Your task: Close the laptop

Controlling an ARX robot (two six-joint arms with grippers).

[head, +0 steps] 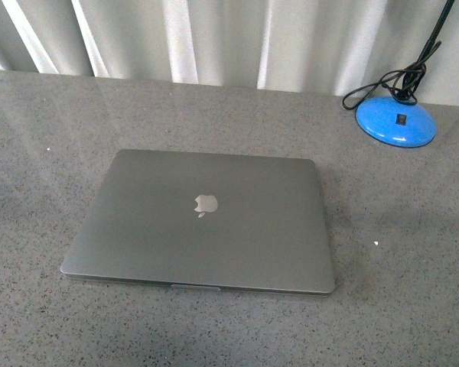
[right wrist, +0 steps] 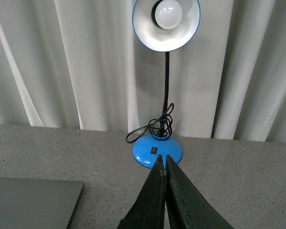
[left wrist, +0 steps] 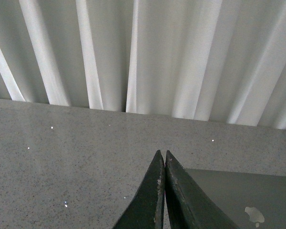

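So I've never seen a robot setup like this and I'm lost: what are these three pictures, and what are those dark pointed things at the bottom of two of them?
All three show one moment. The front view comes from a camera on the robot's body, looking over a grey speckled table. On it lies the laptop, lid shut, and a blue desk lamp further back to the right. The other two come from cameras on the robot's wrists. The dark points are each arm's fingers: the left gripper and the right gripper, both pressed shut and holding nothing. White curtains hang behind.
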